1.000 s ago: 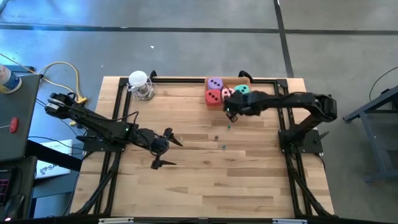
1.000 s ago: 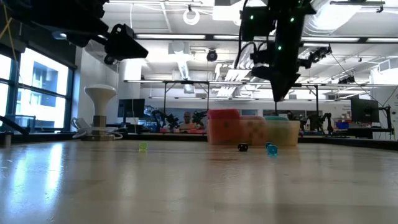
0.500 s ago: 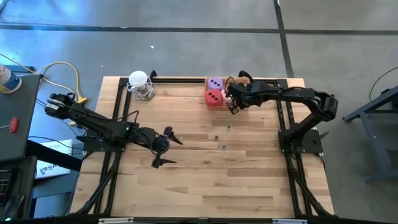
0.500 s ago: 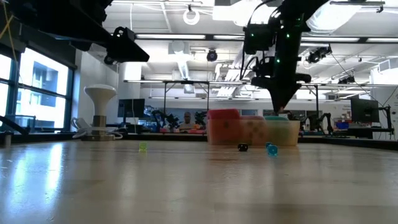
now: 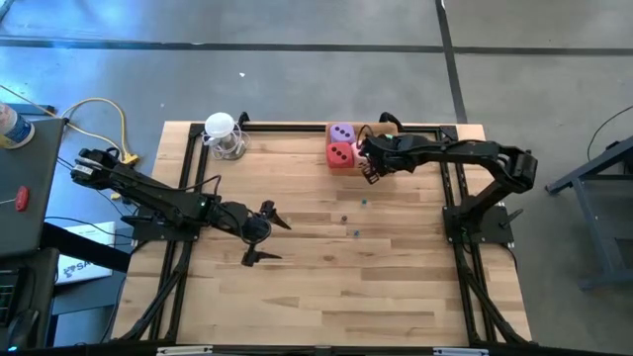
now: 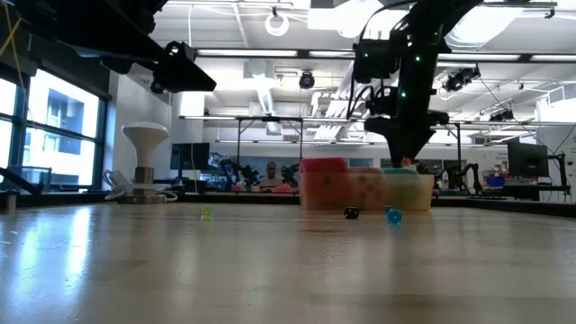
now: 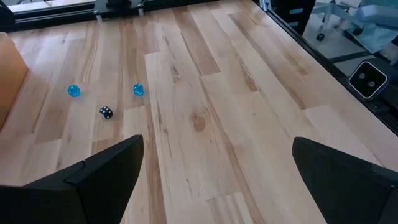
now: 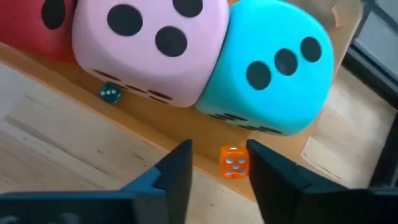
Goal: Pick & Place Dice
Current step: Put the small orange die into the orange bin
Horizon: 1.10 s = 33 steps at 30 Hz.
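The red die [image 5: 339, 155] and the purple die [image 5: 342, 133] sit by the table's far edge. In the right wrist view the pink die [image 8: 146, 43] and the teal die [image 8: 273, 68] stand side by side in an orange bin, with the red die [image 8: 50, 28] beside the pink one. My right gripper [image 5: 373, 170] hangs over the pink and teal dice and hides them in the high view. It is open [image 8: 217, 171], and a tiny orange die [image 8: 233, 162] lies between its fingertips. My left gripper [image 5: 280, 244] waits wide open over the table's middle left.
Tiny dice lie on the boards near the table's middle: two blue [image 7: 73, 91] [image 7: 138, 89], a black one [image 7: 106, 112] and a green one [image 6: 207, 212]. A tiny teal die [image 8: 110, 94] sits by the pink die. A white stand [image 5: 223, 133] is at the far left corner.
My right gripper has come down closer to the pink and teal dice. The dice have stayed where they were.
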Available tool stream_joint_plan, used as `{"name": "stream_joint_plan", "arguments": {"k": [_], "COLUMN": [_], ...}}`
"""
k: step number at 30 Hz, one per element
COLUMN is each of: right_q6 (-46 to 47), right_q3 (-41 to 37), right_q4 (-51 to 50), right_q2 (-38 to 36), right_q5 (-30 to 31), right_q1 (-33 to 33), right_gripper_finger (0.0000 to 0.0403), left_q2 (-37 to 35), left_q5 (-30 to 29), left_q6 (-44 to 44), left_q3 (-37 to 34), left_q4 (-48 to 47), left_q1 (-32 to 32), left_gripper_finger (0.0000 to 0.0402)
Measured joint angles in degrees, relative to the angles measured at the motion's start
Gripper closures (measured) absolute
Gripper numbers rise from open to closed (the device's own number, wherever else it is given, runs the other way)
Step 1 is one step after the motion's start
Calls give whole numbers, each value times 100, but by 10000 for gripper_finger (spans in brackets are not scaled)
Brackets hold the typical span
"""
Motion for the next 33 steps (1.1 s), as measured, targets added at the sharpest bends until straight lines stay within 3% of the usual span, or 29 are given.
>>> {"name": "stream_joint_plan", "arguments": {"k": [7,12,21,33], "right_q6": [0,58,179,981], "right_q3": [0,0,2,2], "right_q4": [9,70,351,-185], "right_q2": [0,0,0,0], "right_q5": [189,61,-58,37], "right_q1": [-4,-4,-2,-200], "right_gripper_finger": [174,146,147,149], "left_q2": [0,0,0,0], "left_q5": [2,2,2,4], "left_q6": [-230,-271,-304,-476], "left_q3": [0,0,0,0], "left_q4": [-2,-2,-2,-2], "left_q1": [0,0,0,0], "left_gripper_finger": [2,2,2,2]}}
